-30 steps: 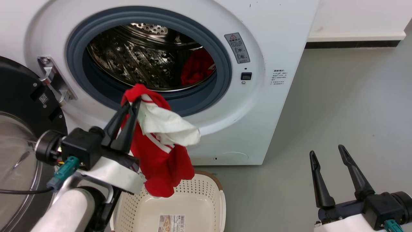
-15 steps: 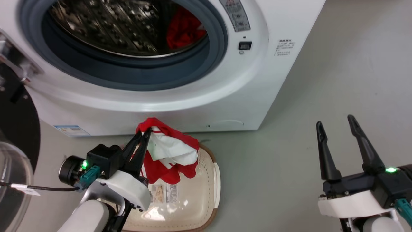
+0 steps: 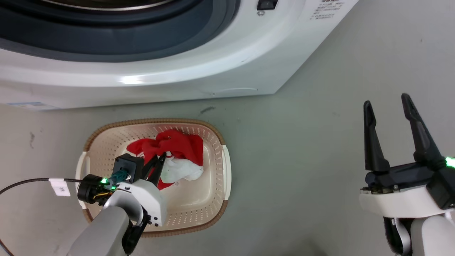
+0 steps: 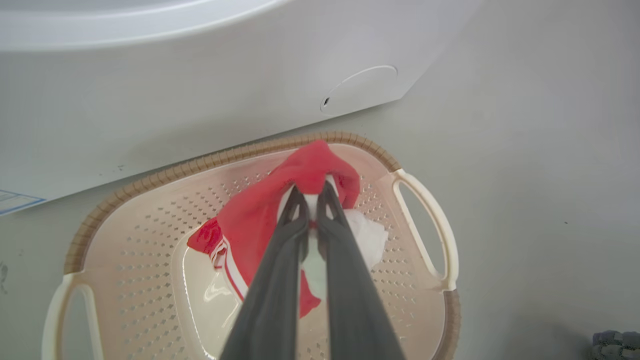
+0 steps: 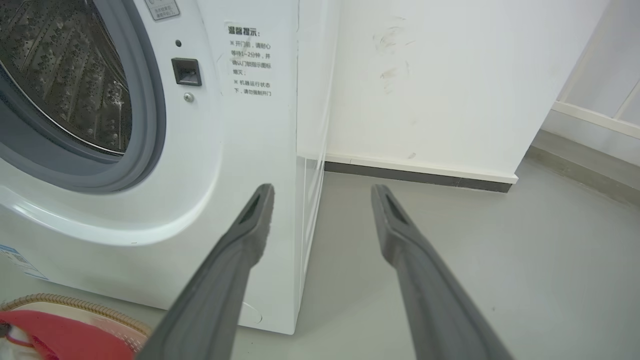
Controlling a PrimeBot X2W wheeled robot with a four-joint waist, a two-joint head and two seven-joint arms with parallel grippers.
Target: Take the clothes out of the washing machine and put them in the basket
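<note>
A: State of the left gripper [image 3: 160,158]?

B: Jaws are noted pinched on a fold of the red garment [image 3: 179,145], inside the basket [image 3: 153,121]; the cloth is heaped toward the basket's far edge, by the washing machine [image 3: 177,81]; the near rim is partly hidden by the left arm [image 3: 103,227].

A: And the right gripper [image 3: 386,100]?

B: Held over the floor [image 3: 302,160], jaws spread, nothing between; the drum [image 5: 65,75] is cut off at the right wrist view's left edge.
</note>
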